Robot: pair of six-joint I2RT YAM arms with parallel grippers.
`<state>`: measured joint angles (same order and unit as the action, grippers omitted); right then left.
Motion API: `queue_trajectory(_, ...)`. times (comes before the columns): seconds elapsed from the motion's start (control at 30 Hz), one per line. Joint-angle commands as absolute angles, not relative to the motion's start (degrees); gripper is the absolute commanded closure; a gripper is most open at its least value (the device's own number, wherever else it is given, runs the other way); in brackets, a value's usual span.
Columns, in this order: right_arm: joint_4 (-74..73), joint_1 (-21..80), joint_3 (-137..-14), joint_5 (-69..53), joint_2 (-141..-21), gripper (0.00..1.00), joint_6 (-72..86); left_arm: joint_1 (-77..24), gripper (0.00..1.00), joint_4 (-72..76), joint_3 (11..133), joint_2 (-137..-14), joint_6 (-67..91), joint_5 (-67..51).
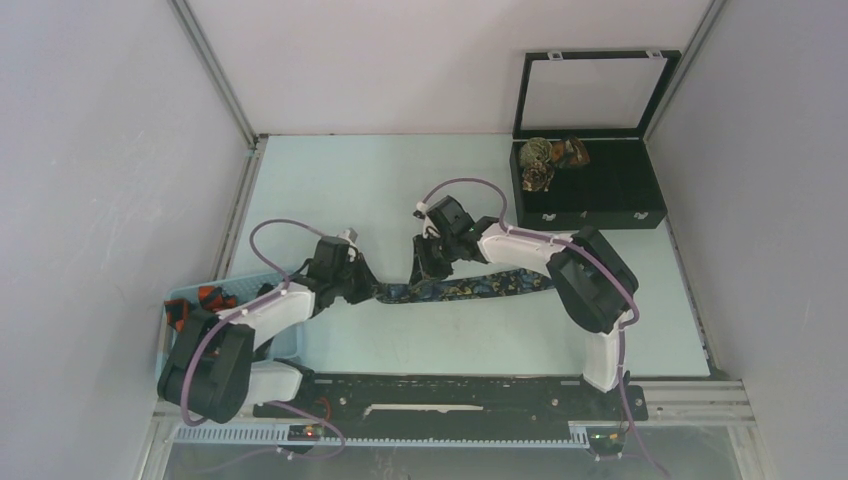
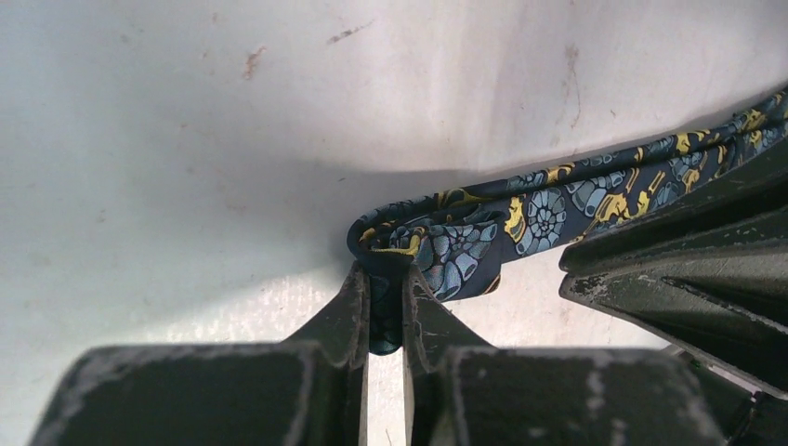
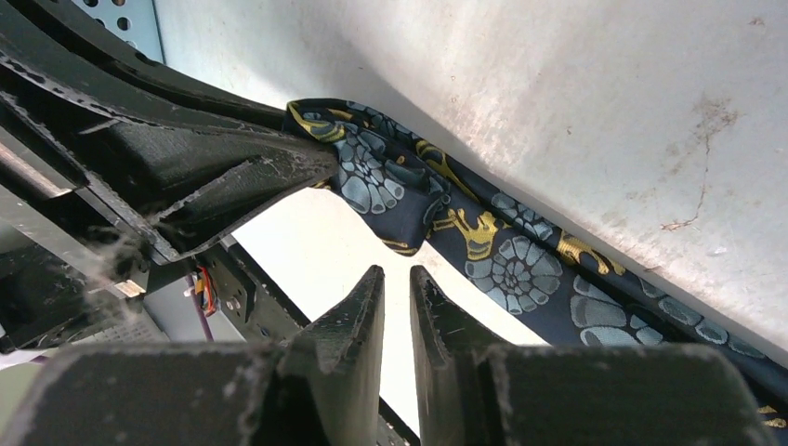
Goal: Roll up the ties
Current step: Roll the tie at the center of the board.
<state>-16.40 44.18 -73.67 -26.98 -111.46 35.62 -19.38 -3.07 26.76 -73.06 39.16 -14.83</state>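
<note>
Navy patterned tie [image 1: 470, 287] lies flat on the desk [image 1: 350, 190], its long axis running from the left pincer [image 2: 384, 279] across toward the right arm's side. The left pincer is clamped on the folded-over end, with a small first loop just ahead of its tips. The right pincer [image 3: 397, 279] hovers just beside that loop, jaws narrow and empty, the tie just beyond them. Rolling would likely travel along that axis. Beyond both pincers is bare desk, and the black case [image 1: 590, 185] stands well apart.
</note>
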Motion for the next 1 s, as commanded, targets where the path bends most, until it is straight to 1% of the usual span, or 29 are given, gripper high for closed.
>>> queue_trajectory(0.0,-15.03,45.12,-75.5,-26.39,-110.11,0.8,36.85,-19.84,1.0,-9.06,29.75,-70.14,38.97,-10.85)
queue_trajectory(0.3,-11.9,45.85,-75.55,-26.36,-111.71,0.84,39.23,-20.59,1.0,-15.92,32.19,-66.32,38.45,-6.7)
queue_trajectory(0.6,-9.65,46.43,-75.5,-26.9,-113.34,0.93,40.77,-21.14,1.0,-19.04,33.81,-64.81,38.42,-5.07)
queue_trajectory(0.97,-9.82,48.02,-80.21,-27.74,-118.01,0.96,41.39,-21.6,1.0,-21.4,35.71,-64.18,38.07,-3.98)
